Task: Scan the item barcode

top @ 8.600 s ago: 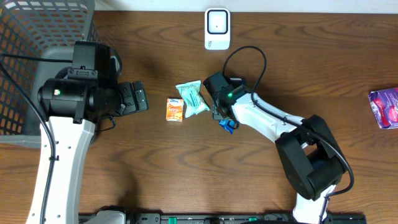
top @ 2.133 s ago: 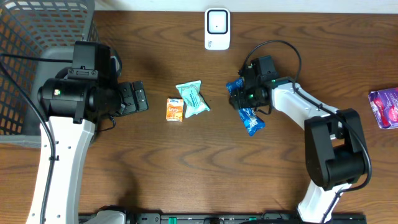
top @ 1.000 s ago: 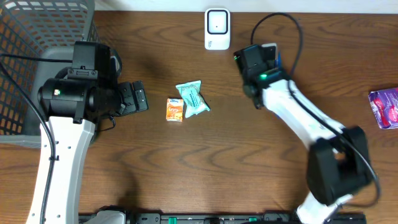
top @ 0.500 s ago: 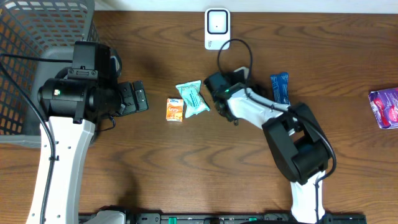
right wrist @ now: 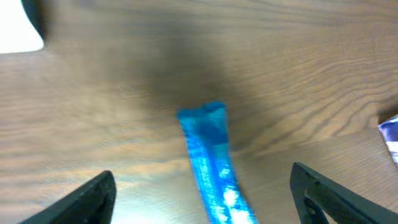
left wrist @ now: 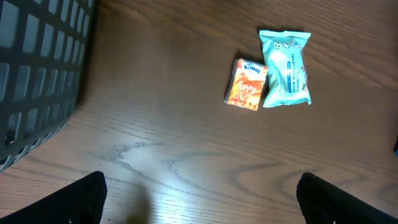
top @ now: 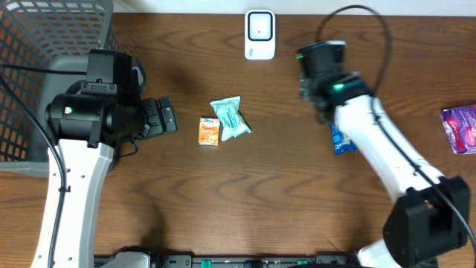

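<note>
Right gripper (right wrist: 202, 186) hangs spread wide (pinching nothing) above the blue crinkly foil snack packet (right wrist: 211, 162), which lies on the brown wooden table (right wrist: 311, 74) between its fingers, long axis running from mid-frame to the bottom edge.

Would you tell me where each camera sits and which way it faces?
Overhead: above the table, looking down; left arm, right arm show.
Left wrist: faces down at the orange packet and teal packet; open left gripper shows.
Right wrist: faces down at the blue packet; open right gripper shows.
Shared: overhead and right wrist both see the blue packet.
</note>
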Action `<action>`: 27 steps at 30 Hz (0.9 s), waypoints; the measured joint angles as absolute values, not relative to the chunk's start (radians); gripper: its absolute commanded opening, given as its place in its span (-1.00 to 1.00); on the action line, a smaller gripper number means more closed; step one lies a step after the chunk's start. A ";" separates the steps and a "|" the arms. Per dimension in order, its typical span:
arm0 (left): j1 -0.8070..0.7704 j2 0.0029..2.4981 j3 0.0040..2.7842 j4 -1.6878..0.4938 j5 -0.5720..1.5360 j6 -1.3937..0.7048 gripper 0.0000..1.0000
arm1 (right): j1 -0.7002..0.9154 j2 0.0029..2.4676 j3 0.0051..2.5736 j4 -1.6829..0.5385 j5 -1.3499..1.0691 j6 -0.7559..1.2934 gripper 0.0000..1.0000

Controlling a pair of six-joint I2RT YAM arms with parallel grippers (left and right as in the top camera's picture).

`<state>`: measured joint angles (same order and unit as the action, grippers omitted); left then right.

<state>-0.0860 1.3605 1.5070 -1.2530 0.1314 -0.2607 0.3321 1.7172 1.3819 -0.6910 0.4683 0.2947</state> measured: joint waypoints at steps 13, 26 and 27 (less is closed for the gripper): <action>-0.086 1.361 1.507 -1.253 0.131 -0.261 0.96 | 0.311 1.893 1.312 -0.738 0.403 0.097 0.45; -0.086 1.361 1.507 -1.253 0.131 -0.261 0.96 | 0.384 2.085 1.312 -0.785 0.783 0.232 0.44; -0.086 1.361 1.507 -1.253 0.131 -0.261 0.96 | 0.382 2.094 1.313 -0.785 0.809 0.238 0.42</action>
